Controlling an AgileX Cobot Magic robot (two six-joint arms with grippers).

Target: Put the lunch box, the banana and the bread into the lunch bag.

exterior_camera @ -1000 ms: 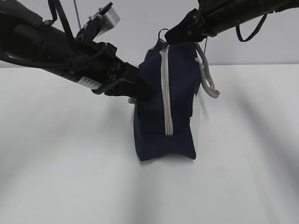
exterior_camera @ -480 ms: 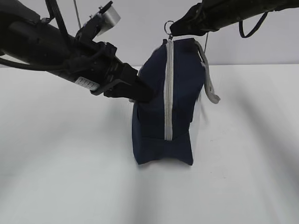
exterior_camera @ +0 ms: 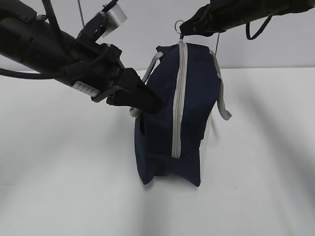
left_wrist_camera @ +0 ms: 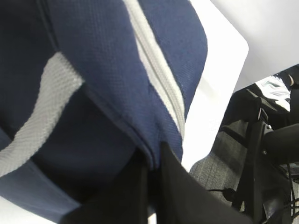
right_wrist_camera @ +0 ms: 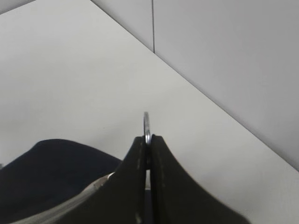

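The navy lunch bag (exterior_camera: pixel 160 132) stands on end on the white table, its grey zipper (exterior_camera: pixel 178 108) running top to bottom. My left gripper (exterior_camera: pixel 155 105) is shut on a fold of the bag's fabric at its left side; in the left wrist view the gripper (left_wrist_camera: pixel 154 158) pinches the blue cloth (left_wrist_camera: pixel 93 70) beside the zipper (left_wrist_camera: pixel 154 65). Above the bag's top, my right gripper (exterior_camera: pixel 183 30) is shut on the metal ring pull (exterior_camera: pixel 178 24); the ring pull (right_wrist_camera: pixel 146 122) sticks up between the fingertips of the gripper (right_wrist_camera: pixel 148 138). The lunch box, the banana and the bread are out of view.
The white table (exterior_camera: pixel 59 187) spreads around the bag, with a grey wall behind it. A grey webbing handle (exterior_camera: pixel 224 105) hangs down the bag's right side and another loops at its upper left (exterior_camera: pixel 150 69). Both black arms reach in from above.
The right gripper has held the ring pull at about the same height, and the bag's top stands straighter. The left gripper has kept its hold on the fabric.
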